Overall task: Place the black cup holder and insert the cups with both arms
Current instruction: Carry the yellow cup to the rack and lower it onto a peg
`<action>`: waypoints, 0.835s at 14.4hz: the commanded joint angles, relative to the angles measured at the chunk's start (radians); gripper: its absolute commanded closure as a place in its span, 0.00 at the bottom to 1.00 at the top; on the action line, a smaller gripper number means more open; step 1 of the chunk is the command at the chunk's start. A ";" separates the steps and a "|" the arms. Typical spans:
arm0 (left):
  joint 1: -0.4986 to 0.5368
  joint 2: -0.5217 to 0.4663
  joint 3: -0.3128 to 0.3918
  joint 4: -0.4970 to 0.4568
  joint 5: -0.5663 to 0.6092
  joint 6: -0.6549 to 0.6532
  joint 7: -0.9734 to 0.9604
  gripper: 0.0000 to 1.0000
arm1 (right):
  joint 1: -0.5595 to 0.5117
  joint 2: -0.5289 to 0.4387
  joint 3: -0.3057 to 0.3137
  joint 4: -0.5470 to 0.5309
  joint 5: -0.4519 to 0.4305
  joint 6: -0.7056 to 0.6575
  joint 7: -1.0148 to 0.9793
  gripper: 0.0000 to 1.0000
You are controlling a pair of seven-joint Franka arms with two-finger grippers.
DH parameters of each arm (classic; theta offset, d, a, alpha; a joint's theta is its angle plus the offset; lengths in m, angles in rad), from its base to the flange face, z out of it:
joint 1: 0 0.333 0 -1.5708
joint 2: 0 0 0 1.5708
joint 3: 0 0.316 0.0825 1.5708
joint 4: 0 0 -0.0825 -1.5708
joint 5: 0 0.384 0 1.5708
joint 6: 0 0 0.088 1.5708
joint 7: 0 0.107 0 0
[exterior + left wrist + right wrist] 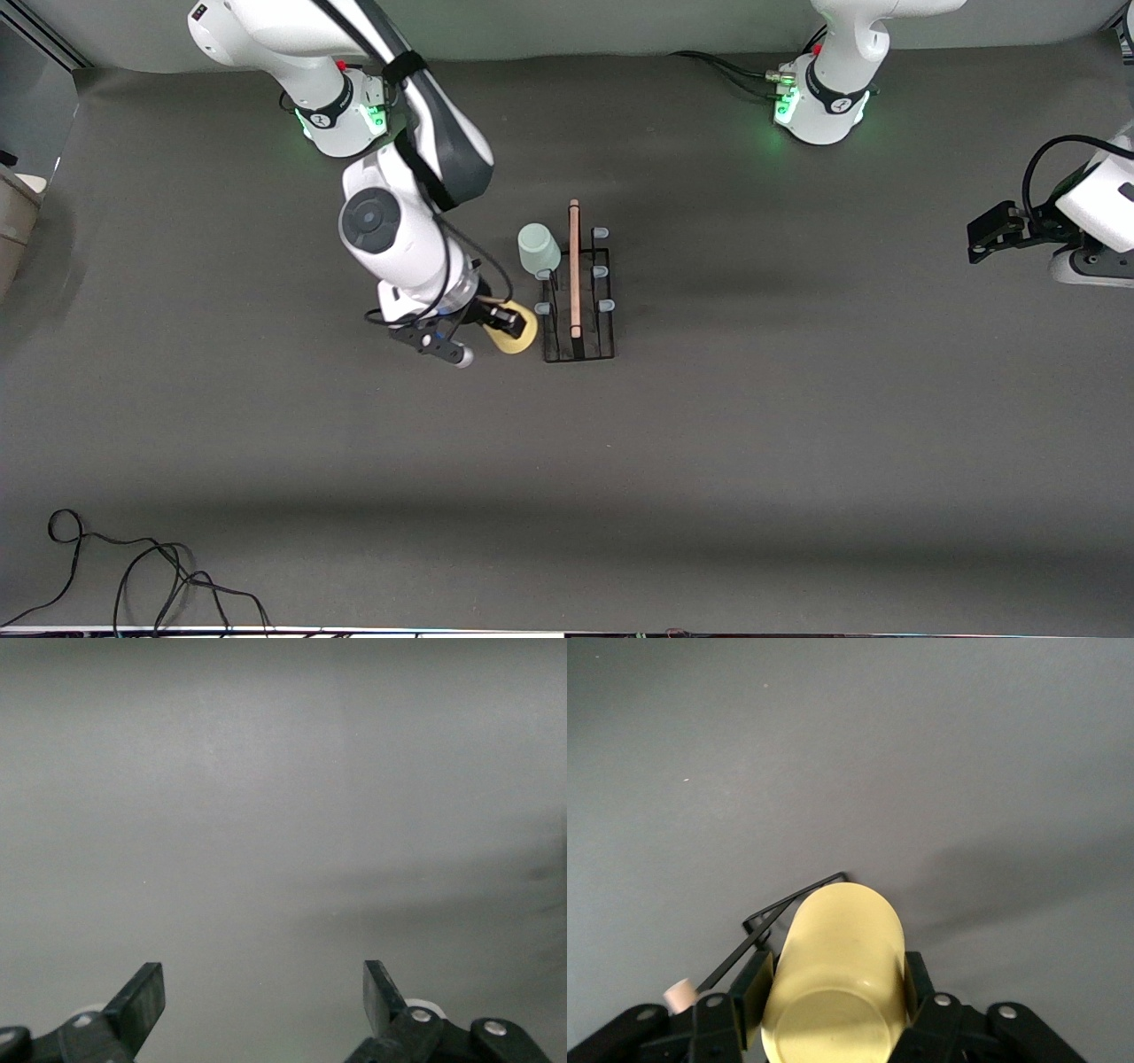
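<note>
No readable text, label, brand, number or sign anywhere in the three views. Only a small dark emblem on each arm base, on the right arm's base [341, 115] and on the left arm's base [824, 106], too small to make out.
</note>
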 commanded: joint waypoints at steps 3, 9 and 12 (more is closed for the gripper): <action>0.000 -0.009 0.008 0.013 0.012 -0.025 -0.011 0.00 | 0.029 -0.011 -0.016 0.024 0.007 -0.047 0.059 1.00; 0.000 -0.003 0.009 0.013 0.010 -0.008 -0.011 0.00 | 0.031 -0.011 -0.021 0.110 0.005 -0.172 0.102 1.00; -0.002 -0.003 0.008 0.013 0.010 -0.011 -0.012 0.00 | 0.046 0.006 -0.012 0.110 -0.079 -0.163 0.162 1.00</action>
